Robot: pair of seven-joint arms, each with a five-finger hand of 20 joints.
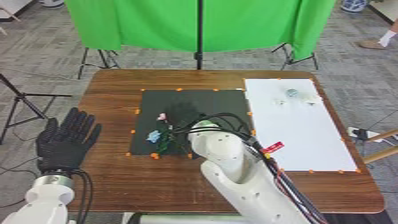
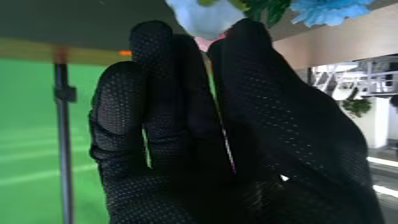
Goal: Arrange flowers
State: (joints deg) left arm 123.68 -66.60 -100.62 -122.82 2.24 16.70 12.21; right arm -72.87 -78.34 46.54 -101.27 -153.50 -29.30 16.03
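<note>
In the head view, my right hand point(image 1: 184, 114) is over the black mat point(image 1: 162, 100), beside a pink flower point(image 1: 163, 116). A blue flower point(image 1: 154, 136) and green leaves point(image 1: 163, 145) lie nearer the mat's front left. The right wrist view has my right hand point(image 2: 178, 135) with fingers and thumb straight and close together. Just past its fingertips are a pale white flower point(image 2: 206, 19), a bit of pink flower point(image 2: 209, 42) and a blue flower point(image 2: 329, 11); whether the fingertips touch them I cannot tell. My left hand point(image 1: 67, 142) is open at the table's left edge.
A white sheet point(image 1: 306, 132) covers the table's right side, with a small clear glass-like object point(image 1: 293, 93) near its far end. Orange markers edge the mat and sheet. Cables hang along the right arm. A green screen point(image 1: 142, 25) stands behind the brown table point(image 1: 115, 185).
</note>
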